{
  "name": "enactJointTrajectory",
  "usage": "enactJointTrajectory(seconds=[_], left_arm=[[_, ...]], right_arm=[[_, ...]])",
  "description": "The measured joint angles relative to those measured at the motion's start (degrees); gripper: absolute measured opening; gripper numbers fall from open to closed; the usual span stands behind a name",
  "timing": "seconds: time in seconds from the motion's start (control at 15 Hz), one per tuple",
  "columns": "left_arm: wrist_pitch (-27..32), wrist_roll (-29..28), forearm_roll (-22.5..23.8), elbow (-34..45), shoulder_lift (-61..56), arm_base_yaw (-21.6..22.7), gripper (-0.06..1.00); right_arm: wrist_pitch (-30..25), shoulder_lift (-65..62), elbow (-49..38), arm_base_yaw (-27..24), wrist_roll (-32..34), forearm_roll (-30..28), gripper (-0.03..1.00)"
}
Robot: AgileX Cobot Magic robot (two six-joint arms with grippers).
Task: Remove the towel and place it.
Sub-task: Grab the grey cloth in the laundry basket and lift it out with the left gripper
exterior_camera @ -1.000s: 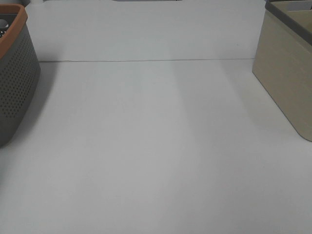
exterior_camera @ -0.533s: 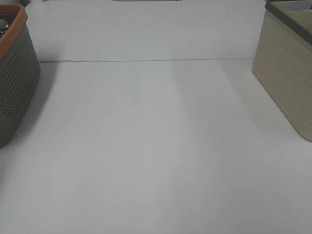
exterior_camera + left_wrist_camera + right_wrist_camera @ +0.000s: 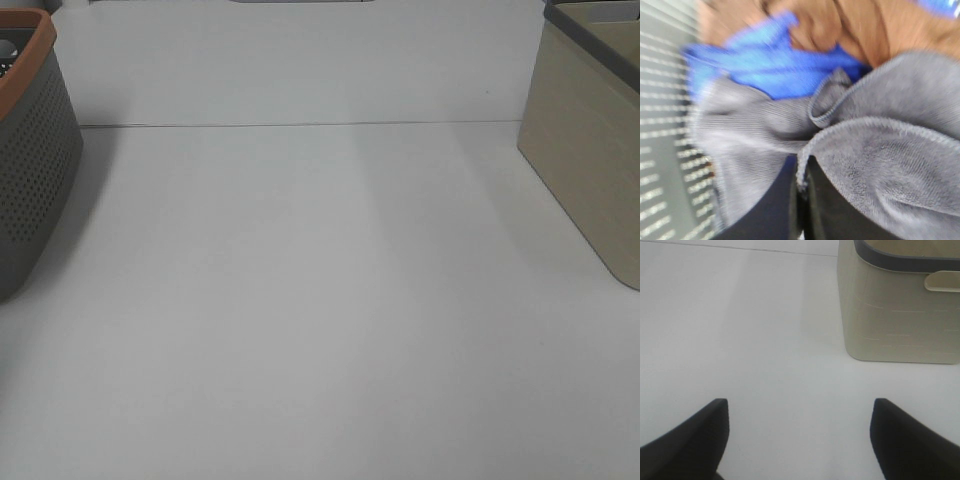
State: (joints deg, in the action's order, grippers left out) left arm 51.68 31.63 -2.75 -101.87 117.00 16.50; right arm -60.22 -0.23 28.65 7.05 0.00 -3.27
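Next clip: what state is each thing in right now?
left gripper: shut on a fold of the towel.
towel: grey, crumpled, lying against a blue cloth.
right gripper: open, empty, above the table.
basket: upright, holding cloths.
beige bin: upright, inside hidden.

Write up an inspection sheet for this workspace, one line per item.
Surface: white table, no marks seen.
Job's things: grey towel, bunched inside the basket.
Clutter: blue cloth and brown cloth in the basket beside the towel; beige bin at the table's right.
Grippers: left gripper shut on the towel's hem; right gripper open over the table, holding nothing.
Cables: nothing seen.
Surroundings: plain white backdrop behind the table.
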Motion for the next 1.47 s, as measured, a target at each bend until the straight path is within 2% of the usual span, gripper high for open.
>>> enactJointTrajectory(seconds=[0.4,0.8,1.13,1.27,1.47], left_arm=[[0.2,-1.2,-4.3,0.0,-12.1,0.0,0.0],[-0.5,-1.2,-4.8,0.0,-22.5,0.0,0.0],[-4.9,-1.0,-6.9,0.0,-29.6,0.0,0.0],[-9.9,-1.0,-8.3,0.0,-32.7,0.0,0.0],[-12.9,-1.0,-10.6,0.0,-34.4,0.0,0.0]], right_arm=[[0.0,0.0,0.0,0.0,0.0,0.0,0.76],[0.0,0.0,0.0,0.0,0.0,0.0,0.76],[0.0,0.0,0.0,0.0,0.0,0.0,0.76],[0.0,0.0,0.0,0.0,0.0,0.0,0.76],[0.0,0.0,0.0,0.0,0.0,0.0,0.76]])
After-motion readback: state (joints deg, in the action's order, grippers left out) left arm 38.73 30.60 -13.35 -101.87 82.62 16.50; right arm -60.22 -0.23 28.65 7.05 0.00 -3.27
